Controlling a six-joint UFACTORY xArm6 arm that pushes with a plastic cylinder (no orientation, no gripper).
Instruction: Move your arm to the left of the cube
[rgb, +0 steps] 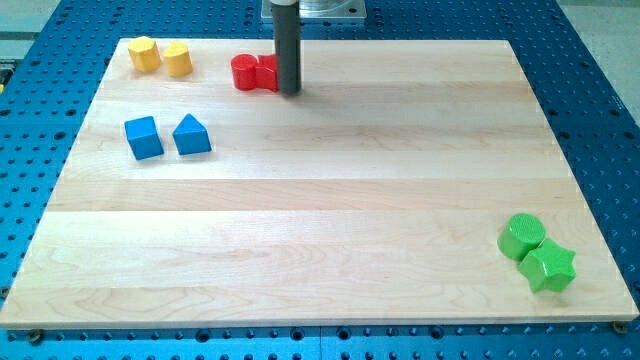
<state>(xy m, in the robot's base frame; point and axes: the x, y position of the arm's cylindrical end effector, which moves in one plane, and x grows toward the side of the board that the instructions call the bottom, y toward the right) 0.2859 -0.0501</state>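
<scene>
Far back on the wooden board, my tip touching maybe two red blocks. No fingers here. Blue cube left, beside blue wedge.

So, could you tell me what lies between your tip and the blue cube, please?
In the camera view, the blue wedge lies between my tip and the blue cube; the red blocks sit just above that line.

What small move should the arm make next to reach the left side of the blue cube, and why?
Probably slide my tip toward the view's bottom-left, passing below the red blocks. It now sits at their right edge, near the view's top, while the blue cube lies far left, beside the blue triangular block.
</scene>
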